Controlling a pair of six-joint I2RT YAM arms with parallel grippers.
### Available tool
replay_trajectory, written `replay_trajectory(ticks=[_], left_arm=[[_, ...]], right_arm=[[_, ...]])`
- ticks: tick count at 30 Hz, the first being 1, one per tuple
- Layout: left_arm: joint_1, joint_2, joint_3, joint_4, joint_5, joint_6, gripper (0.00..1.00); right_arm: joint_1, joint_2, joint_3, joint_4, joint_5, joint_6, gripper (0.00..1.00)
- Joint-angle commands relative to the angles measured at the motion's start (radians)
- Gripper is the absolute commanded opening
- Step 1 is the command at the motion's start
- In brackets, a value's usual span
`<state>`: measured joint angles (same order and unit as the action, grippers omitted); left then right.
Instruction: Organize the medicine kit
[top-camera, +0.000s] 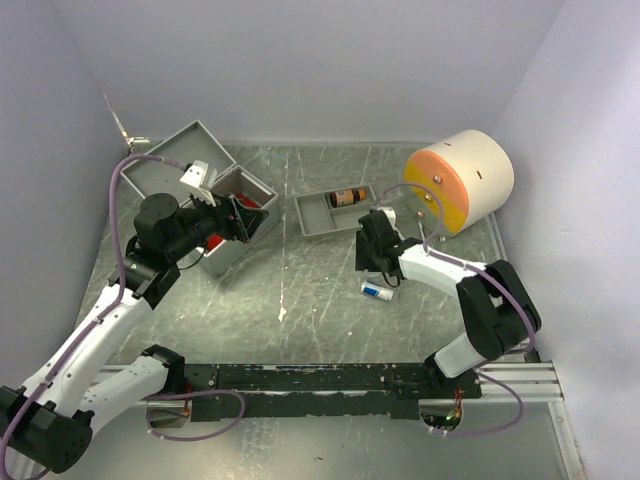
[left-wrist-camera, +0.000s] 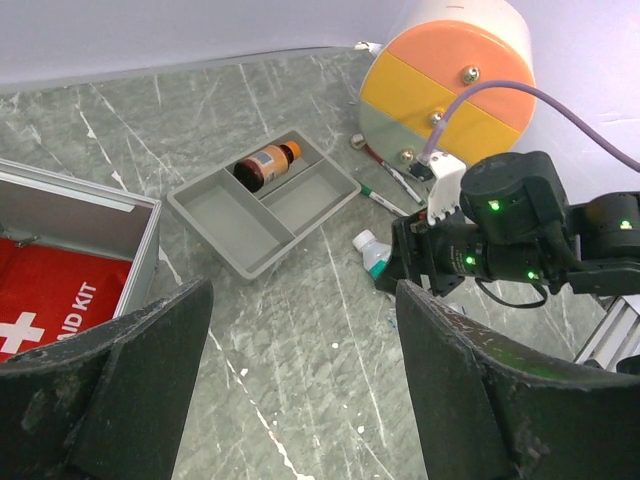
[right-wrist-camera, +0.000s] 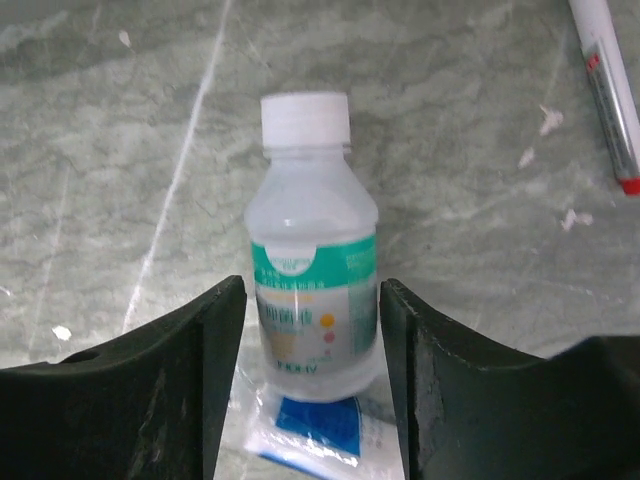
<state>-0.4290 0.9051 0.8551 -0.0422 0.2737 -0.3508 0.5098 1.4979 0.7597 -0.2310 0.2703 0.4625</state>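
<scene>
- Right claw: jaws part-spread to either side of the clear bottle; whether they press it cannot be told.
- Clear bottle: white cap, green label, lying on a blue-white packet, right of the bench's centre.
- Left claw: jaws wide and holding nothing, above the grey box towards the far-left corner.
- Tray: towards the far edge, holding a brown bottle.

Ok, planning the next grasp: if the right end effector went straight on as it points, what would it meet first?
Probably the small white-capped bottle, framed between the right end effector's open fingers; how far ahead it lies is unclear.
</scene>
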Motion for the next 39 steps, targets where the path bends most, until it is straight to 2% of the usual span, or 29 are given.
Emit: replay_trajectory(ticks=[1, 5, 9, 16, 21, 27, 35, 39], left_arm=[[-0.002, -0.013, -0.008, 0.028, 0.017, 0.022, 0.83], [-0.002, -0.032, -0.017, 0.021, 0.005, 0.017, 0.83], [-0.002, -0.046, -0.026, 0.023, -0.005, 0.009, 0.83], [-0.002, -0.052, -0.025, 0.011, -0.014, 0.009, 0.82], [-0.002, -0.06, -0.029, 0.005, -0.033, 0.01, 0.81], [-0.002, -0.058, -0.031, 0.003, -0.036, 0.005, 0.8], [-0.002, -0.064, -0.033, 0.006, -0.03, 0.005, 0.8], [-0.002, -0.072, -0.036, 0.0, -0.041, 0.01, 0.8]], right_arm=[[-0.004, 0.076, 0.078, -0.011, 0.0, -0.012, 0.58], [-0.005, 0.103, 0.106, -0.014, 0.005, -0.017, 0.58], [-0.005, 0.12, 0.12, -0.004, 0.013, -0.024, 0.54], [-0.009, 0.127, 0.118, 0.039, 0.049, 0.045, 0.34], [-0.007, 0.026, 0.088, 0.093, 0.084, 0.228, 0.28], [-0.008, -0.065, 0.074, 0.16, 0.169, 0.461, 0.27], [-0.008, 0.057, 0.175, 0.2, 0.29, 0.72, 0.27], [-0.007, 0.17, 0.298, 0.149, 0.341, 0.791, 0.27]])
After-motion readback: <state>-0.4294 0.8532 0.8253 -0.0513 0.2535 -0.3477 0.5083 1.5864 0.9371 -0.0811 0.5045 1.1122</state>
